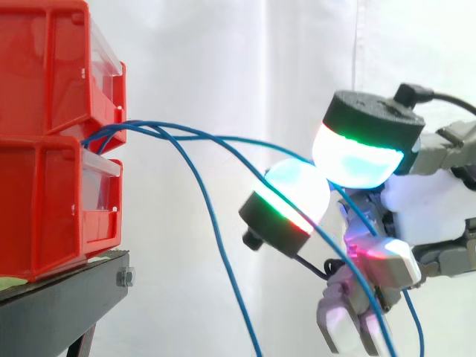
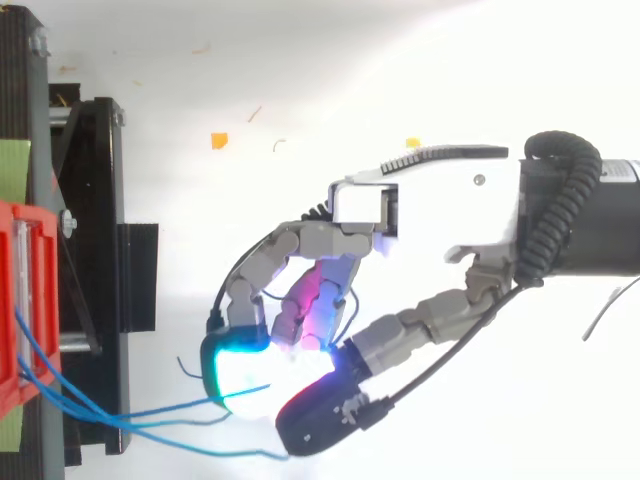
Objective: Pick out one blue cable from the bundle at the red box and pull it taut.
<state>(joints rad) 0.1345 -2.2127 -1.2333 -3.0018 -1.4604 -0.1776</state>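
Landmark: red bins [image 1: 52,134], stacked on the black stand [image 1: 67,294].
Front of red bins, mid-height: obstructed. The cable bundle [image 1: 141,128] leaves between the bins and fans outward.
Front of red bins, low: obstructed. Loops sag past the stand's edge.
Front of red bins, high: open above the top strand.
Well apart from red bins: occupied by the hand [image 2: 430,215], its pads pinching one blue cable [image 1: 245,139].

The bins [image 1: 44,186] are glossy red plastic, the stand [image 1: 52,312] matt black, the blue cables [image 1: 149,129] smooth-sheathed
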